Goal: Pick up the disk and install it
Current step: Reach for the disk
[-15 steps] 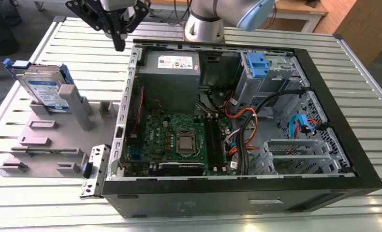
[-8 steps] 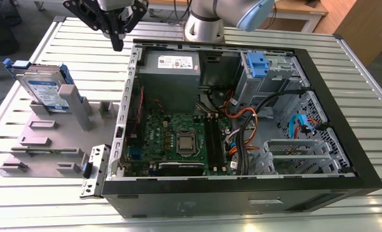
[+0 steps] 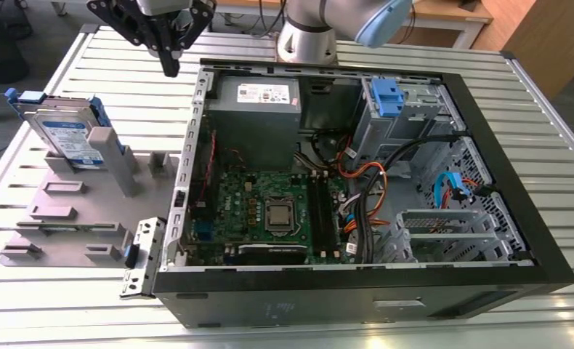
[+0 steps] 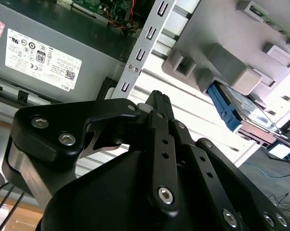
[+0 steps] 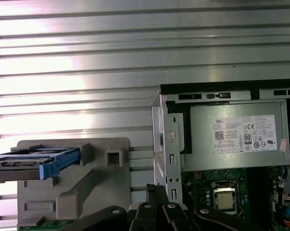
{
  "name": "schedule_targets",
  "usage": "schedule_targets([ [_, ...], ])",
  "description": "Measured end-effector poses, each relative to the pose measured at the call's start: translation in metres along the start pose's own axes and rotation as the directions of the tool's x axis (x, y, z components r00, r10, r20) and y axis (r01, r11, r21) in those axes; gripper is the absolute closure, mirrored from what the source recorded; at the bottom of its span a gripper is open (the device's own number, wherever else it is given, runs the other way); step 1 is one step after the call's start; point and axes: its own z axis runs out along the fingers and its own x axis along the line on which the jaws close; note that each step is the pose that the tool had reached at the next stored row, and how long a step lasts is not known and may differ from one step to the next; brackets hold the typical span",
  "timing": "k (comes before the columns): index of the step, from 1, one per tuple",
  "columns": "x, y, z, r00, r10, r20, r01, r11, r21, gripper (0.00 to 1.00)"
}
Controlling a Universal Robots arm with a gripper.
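Glossy ribbed metal table, matt grey plastic holder, shiny metal disk edged in blue plastic, matt black gripper.

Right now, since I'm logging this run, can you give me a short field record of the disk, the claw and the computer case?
disk: on edge in the grey holder, outside the computer case
claw: shut, empty, near the power supply corner, apart from the disk
computer case: lying open, green board exposed
task state: disk not yet picked up
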Motion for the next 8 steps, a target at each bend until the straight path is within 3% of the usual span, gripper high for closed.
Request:
schedule_targets([
  [8,0.0083,-0.0006,-0.0002,1.0000,0.000,0.0000,0.000,1.0000,0.0000,0.89],
])
